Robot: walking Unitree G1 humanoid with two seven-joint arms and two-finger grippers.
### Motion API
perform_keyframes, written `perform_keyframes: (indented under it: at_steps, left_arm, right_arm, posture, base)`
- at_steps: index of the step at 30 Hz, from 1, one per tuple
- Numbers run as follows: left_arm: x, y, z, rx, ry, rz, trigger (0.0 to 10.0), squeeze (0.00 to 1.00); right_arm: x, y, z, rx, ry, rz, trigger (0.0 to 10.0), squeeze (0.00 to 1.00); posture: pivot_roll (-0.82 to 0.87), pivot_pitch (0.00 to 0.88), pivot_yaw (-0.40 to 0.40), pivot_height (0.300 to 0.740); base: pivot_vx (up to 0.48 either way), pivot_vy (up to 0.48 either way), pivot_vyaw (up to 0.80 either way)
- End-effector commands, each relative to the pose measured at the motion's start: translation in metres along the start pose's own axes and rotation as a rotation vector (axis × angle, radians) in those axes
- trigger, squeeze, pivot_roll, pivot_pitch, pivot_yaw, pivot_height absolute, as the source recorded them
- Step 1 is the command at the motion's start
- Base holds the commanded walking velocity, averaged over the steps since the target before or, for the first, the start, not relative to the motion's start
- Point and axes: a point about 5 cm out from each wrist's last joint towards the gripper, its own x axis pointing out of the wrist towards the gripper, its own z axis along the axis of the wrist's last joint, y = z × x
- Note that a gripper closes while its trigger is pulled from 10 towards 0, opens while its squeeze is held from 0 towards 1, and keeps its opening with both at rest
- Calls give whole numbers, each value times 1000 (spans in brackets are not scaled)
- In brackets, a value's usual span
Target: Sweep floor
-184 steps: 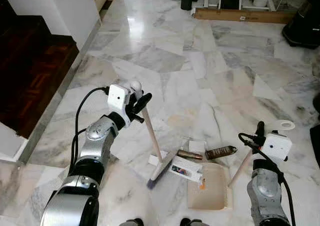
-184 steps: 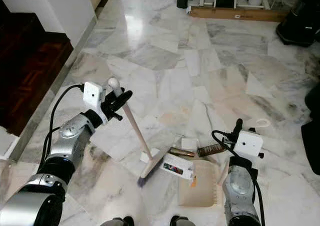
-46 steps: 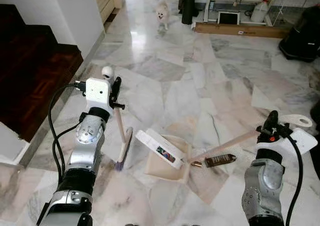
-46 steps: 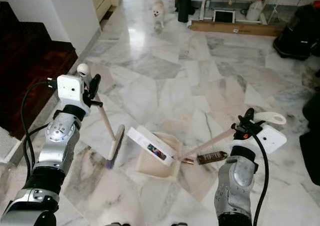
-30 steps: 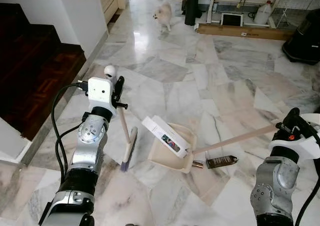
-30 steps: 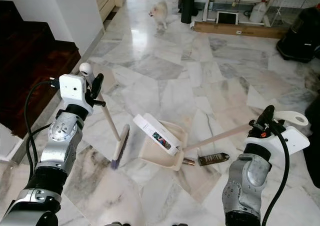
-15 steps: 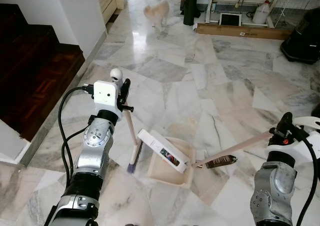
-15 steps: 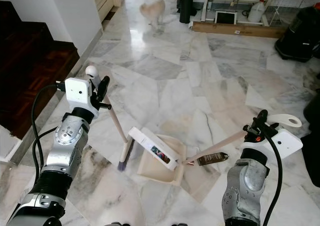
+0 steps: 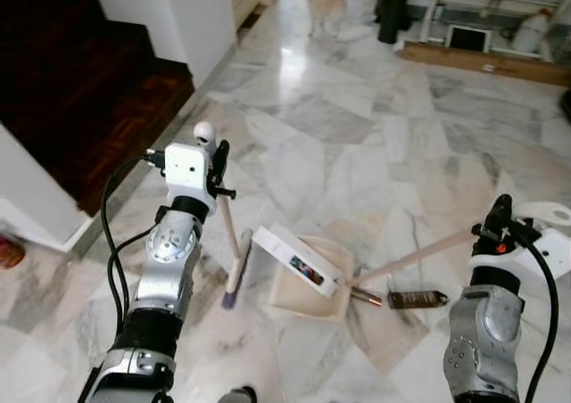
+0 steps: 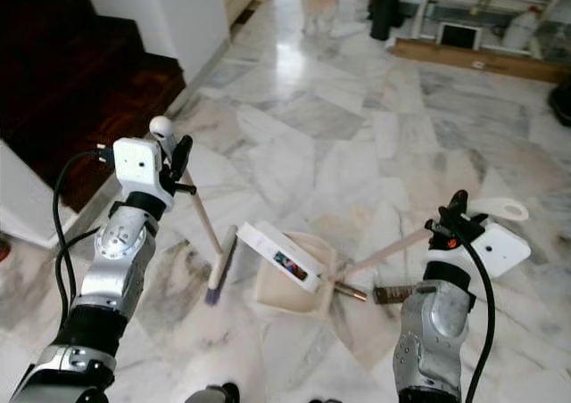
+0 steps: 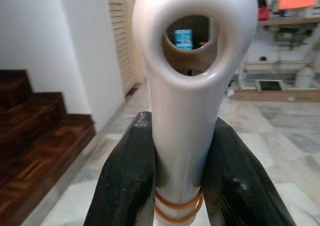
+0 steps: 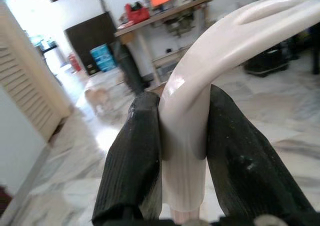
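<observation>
**On the marble floor: litter to be brushed into a waiting pan**

At the left, the broom [image 9: 230, 247] is held near the top of its handle by the left gripper [image 9: 217, 165], whose fingers [image 11: 125, 176] are clamped tight on either side of the pale shaft. The bristle head is held off the marble floor [image 9: 375, 144], just beside the dustpan [image 9: 308, 287]. A white box [image 9: 294, 260] is seen lying tilted across the pan's left edge, not fully inside. Further right, a brass-coloured tube [image 9: 366, 297] lies at the pan's right edge and a dark tube [image 9: 416, 298] lies on the tiles beyond it. At the far right, the dustpan's long handle [image 12: 192, 111] is pinched firmly by the right gripper [image 9: 497, 222]. By judgement, the pan lip should be kept flat against the floor while the broom is carried round behind the tubes and drawn towards the pan in short, low strokes, so that the box is not tipped out. A small dog [image 9: 326, 5] is noted far off.
</observation>
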Motion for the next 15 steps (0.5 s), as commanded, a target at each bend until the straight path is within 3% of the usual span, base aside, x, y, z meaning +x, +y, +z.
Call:
perform_keyframes:
  at_steps: [1,15]
  left_arm:
    - [2,-1,12,16,-55,-3,10000,412]
    - [0,-2,10,12,-47,11,10000,396]
  right_arm:
    - [2,5,10,22,-43,16,10000,0]
    - [2,6,11,24,-46,21,10000,0]
  posture:
    - [61,137,16,740]
    - [58,142,18,740]
  base:
    - [0,0,800]
    - [0,0,800]
